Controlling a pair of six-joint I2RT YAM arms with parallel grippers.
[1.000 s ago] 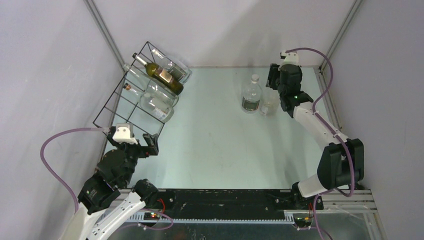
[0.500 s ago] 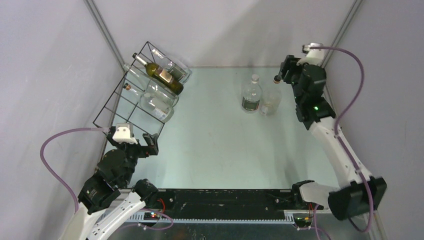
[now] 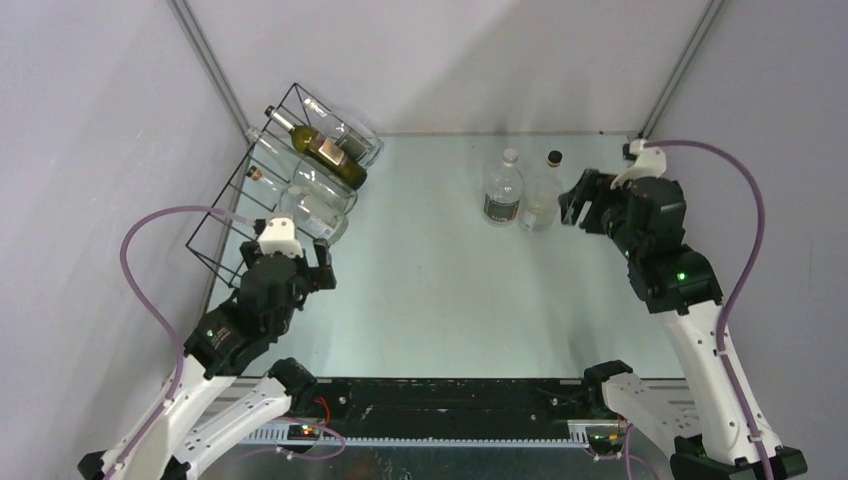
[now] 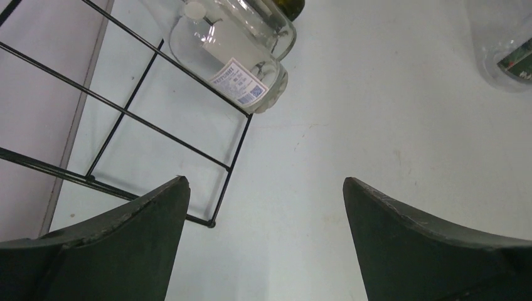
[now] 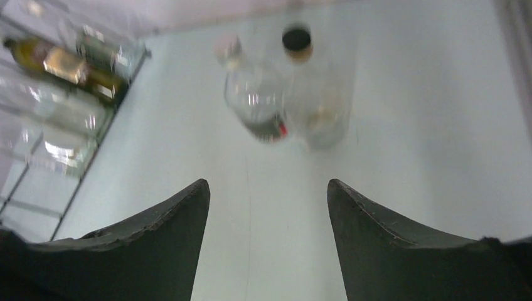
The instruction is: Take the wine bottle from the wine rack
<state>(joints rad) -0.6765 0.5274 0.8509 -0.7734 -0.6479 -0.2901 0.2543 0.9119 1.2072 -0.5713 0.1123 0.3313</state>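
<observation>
While the dark wine bottle (image 3: 325, 150) is lying high in the wine rack (image 3: 268, 188), seemingly untouched, we are holding the left claw (image 4: 265, 182) and right claw (image 5: 268, 185) wide, empty; removal is pending.

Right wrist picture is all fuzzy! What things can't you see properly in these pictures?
- Right wrist view: blur smears the white-capped bottle and the black-capped bottle; their labels are unreadable.
- Left wrist view: the top edge cuts off the clear bottle in the wine rack; its label print is too small to read.
- Top view: the clear bottles overlap beside the dark wine bottle, so their count is unsure.
</observation>
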